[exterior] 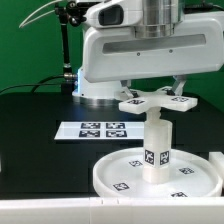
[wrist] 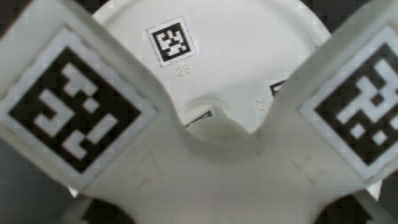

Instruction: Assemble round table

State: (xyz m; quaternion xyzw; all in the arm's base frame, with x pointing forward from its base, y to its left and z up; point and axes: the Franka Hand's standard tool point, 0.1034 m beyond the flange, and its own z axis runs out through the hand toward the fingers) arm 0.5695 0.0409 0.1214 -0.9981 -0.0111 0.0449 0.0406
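The large rimmed round disc (exterior: 115, 172) lies flat at the front of the table. The short thick cylinder leg (exterior: 158, 150) stands upright on its middle. My gripper (exterior: 152, 92) is shut on the cross-shaped base piece (exterior: 150, 102) and holds it level right over the leg's top; I cannot tell whether they touch. In the wrist view the base piece (wrist: 222, 150) fills the picture with two tagged arms spreading out, and it hides most of the leg. Part of the disc (wrist: 214, 30) with one tag shows beyond it. My fingertips show at the bottom edge there.
The marker board (exterior: 95, 130) lies flat on the black table behind the disc. The arm's white base (exterior: 100, 70) stands behind it. A white block (exterior: 216, 160) sits at the exterior view's right edge, close to the disc's rim.
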